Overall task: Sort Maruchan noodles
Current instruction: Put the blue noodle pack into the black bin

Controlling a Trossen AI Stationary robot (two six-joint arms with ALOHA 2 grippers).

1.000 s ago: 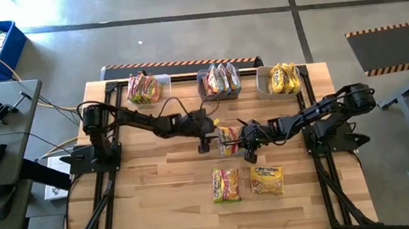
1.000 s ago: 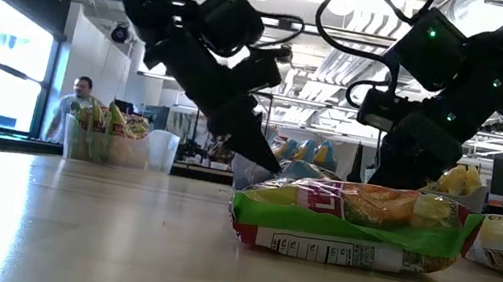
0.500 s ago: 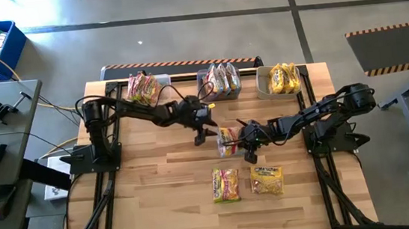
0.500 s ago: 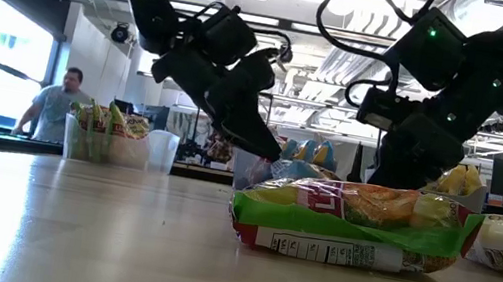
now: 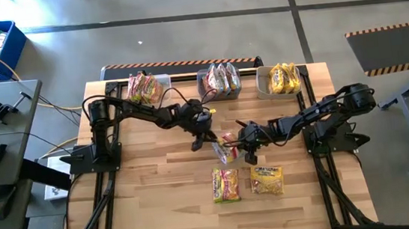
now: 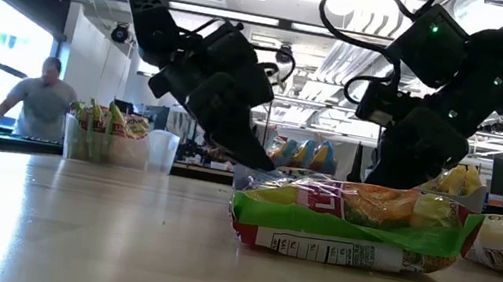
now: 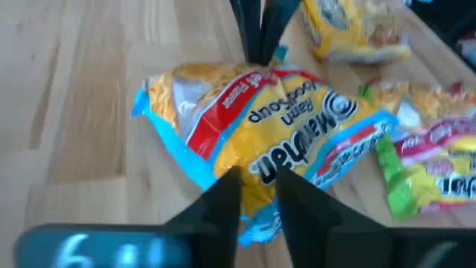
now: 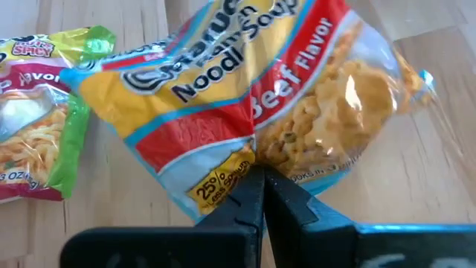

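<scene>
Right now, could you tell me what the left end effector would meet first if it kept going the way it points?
The left end effector is already at the edge of the yellow and red beef noodle packet. Going on, it would press into that packet; the right end effector holds the far edge.

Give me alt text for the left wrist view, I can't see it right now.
The left tool is closing on the near edge of a yellow, red and blue plastic Maruchan ramen packet on the wooden table, while the right tool grips its far edge. A green-edged packet lies beside it.
</scene>
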